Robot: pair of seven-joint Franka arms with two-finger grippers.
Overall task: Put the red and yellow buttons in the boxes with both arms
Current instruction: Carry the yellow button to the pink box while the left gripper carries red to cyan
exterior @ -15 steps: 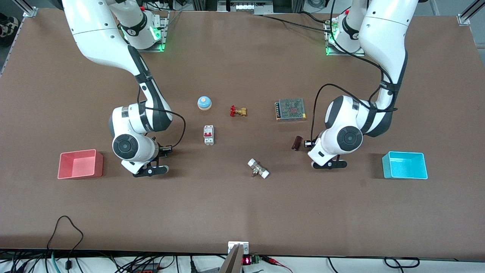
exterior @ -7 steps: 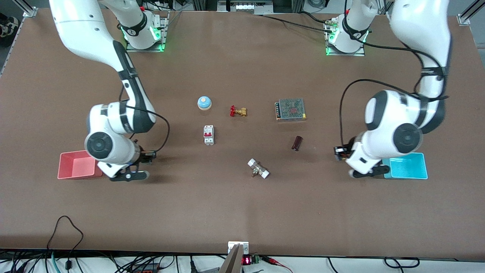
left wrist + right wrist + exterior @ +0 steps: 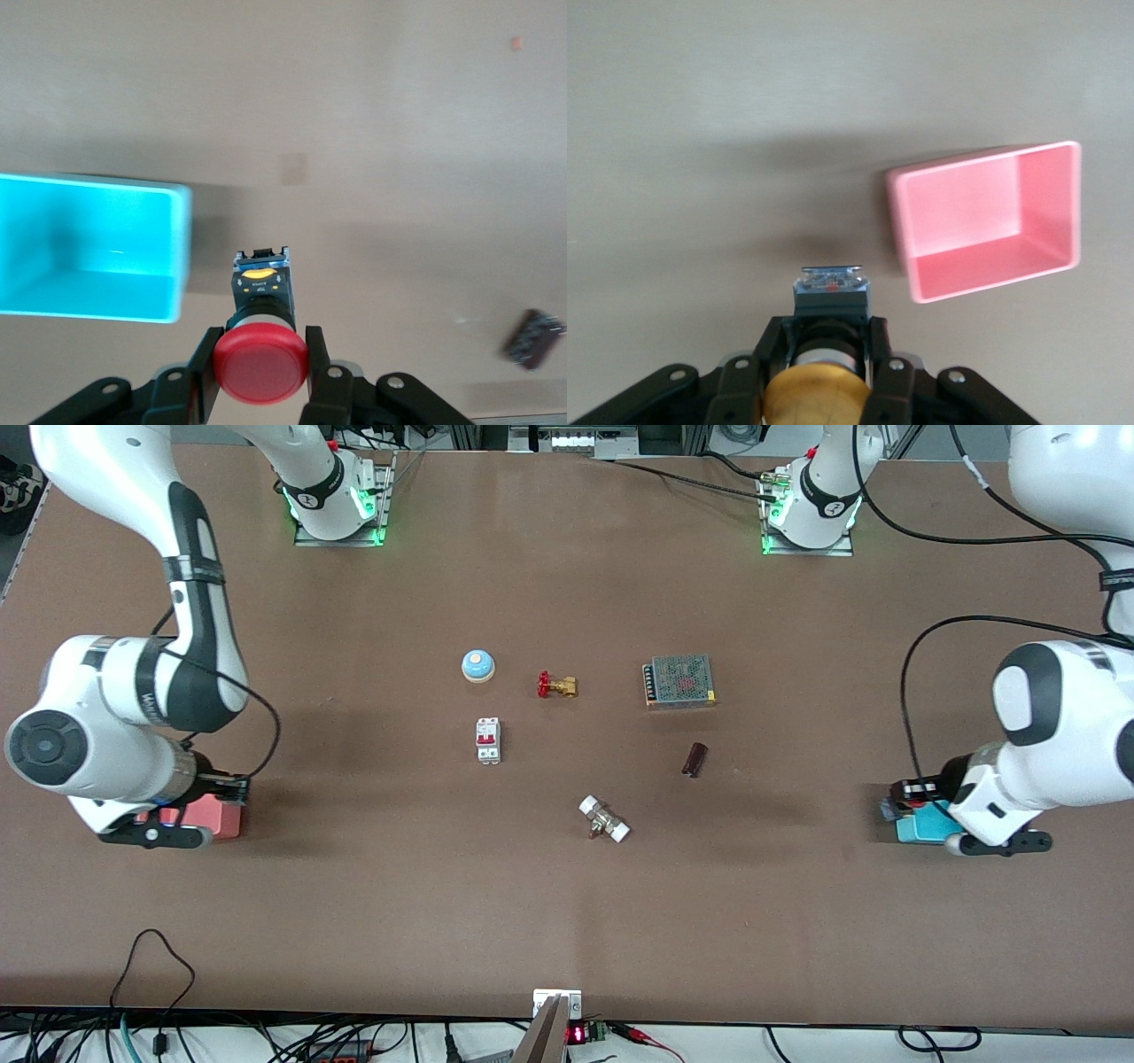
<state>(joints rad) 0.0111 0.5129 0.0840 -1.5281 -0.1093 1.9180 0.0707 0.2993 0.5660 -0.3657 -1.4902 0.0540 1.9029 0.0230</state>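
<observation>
My left gripper is shut on the red button and holds it in the air over the table, just beside the cyan box. In the front view this gripper is at the cyan box, which the arm mostly hides. My right gripper is shut on the yellow button, in the air over the table just beside the pink box. In the front view this gripper is at the pink box, mostly covered by the arm.
In the middle of the table lie a blue dome bell, a brass valve with red handle, a meshed power supply, a white circuit breaker, a small dark part and a white-ended fitting.
Both arms swung outward from the table's middle with their buttons: the right gripper to the pink box, the left gripper to the cyan box.
</observation>
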